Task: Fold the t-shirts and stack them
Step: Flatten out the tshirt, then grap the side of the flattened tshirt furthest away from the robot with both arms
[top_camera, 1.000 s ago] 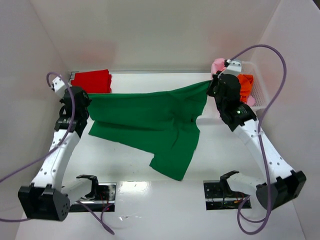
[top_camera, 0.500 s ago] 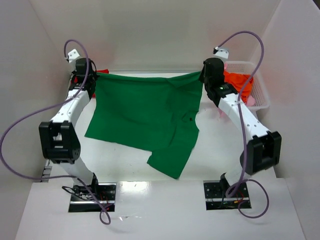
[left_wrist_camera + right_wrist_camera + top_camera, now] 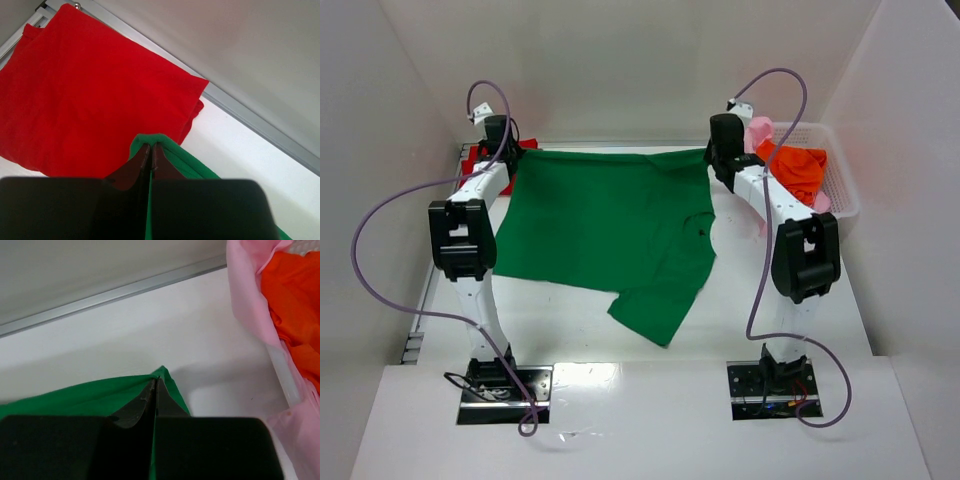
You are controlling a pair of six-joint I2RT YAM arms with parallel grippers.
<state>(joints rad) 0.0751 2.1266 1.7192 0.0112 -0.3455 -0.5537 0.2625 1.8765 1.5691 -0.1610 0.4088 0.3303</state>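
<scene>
**Dark green t-shirt (image 3: 610,230) held by its two far corners**

Left pincer (image 3: 151,146) is clamped fully down on one far corner, just beside the folded red t-shirt (image 3: 85,90). Right pincer (image 3: 156,381) is likewise clamped on the other far corner, near the basket (image 3: 848,190). The held edge runs left to right. The cloth trails from both pincers toward the arm bases over the bench (image 3: 730,310), its near end rumpled. Judgement: each arm serves its own side.

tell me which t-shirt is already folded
The red t-shirt, a neat folded rectangle at far left. The green t-shirt is spread out; orange and pink lie bunched in the basket.
</scene>
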